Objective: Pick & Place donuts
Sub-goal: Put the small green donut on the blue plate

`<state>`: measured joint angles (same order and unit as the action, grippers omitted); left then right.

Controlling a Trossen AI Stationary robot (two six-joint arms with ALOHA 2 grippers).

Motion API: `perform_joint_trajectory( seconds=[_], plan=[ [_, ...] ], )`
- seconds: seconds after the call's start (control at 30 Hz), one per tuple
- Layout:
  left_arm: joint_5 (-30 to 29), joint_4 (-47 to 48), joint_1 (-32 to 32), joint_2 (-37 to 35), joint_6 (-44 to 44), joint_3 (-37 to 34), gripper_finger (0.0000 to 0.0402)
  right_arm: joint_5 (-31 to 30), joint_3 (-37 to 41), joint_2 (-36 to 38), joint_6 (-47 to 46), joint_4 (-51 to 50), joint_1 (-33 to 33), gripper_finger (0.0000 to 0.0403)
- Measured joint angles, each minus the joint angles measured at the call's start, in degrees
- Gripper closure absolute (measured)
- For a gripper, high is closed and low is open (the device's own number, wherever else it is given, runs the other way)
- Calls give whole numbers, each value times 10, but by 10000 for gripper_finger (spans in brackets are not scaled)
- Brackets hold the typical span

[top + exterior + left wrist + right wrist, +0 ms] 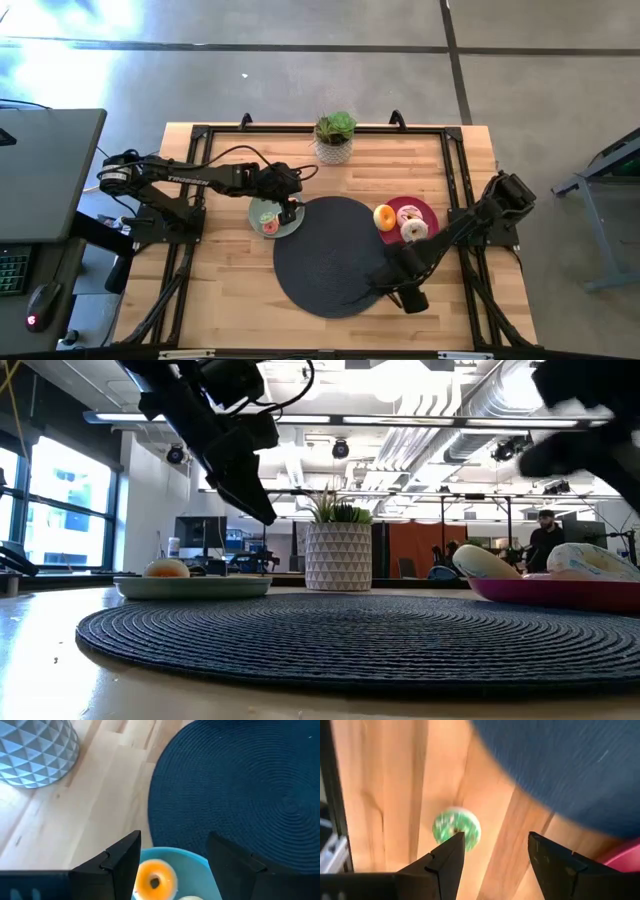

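My left gripper (288,207) (172,840) hangs open over the grey-green plate (256,214) at the black mat's left edge. An orange-frosted donut (155,879) lies flat on that plate (197,862), below and between the fingers without touching them. My right gripper (408,295) (496,837) is open above the bare wood by the mat's near right edge. A green-frosted donut (456,826) lies flat on the table beside one finger; in the high view the arm hides it. The red plate (430,212) holds a yellow-orange donut (384,216) and a white one (414,230).
The big black round mat (330,255) fills the table's middle. A potted plant in a white patterned pot (334,137) stands at the far edge. Black frame rails (455,180) run along the table's sides. Bare wood lies in front of the left plate.
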<state>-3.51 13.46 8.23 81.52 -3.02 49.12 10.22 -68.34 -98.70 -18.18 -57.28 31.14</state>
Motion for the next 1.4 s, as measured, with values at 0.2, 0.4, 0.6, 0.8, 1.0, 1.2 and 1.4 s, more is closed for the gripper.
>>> perform_joint_trajectory(
  seconds=[0.2,0.4,0.6,0.8,1.0,1.2,1.4],
  plan=[
    [15,-1,0,0,-3,0,188,-11,68,0,0,27,25,196],
    [15,-1,0,0,-3,0,188,-5,109,0,-12,93,40,196],
    [15,-1,0,0,-5,0,188,1,93,0,-37,62,42,196],
    [14,-3,0,0,-22,0,188,13,75,0,-42,70,45,196],
    [21,-2,0,0,-20,0,188,21,118,0,-73,132,57,196],
    [27,-5,0,0,-18,0,188,26,156,3,-84,201,57,199],
    [38,-4,0,-11,0,0,188,35,164,5,-88,201,39,236]
  ],
)
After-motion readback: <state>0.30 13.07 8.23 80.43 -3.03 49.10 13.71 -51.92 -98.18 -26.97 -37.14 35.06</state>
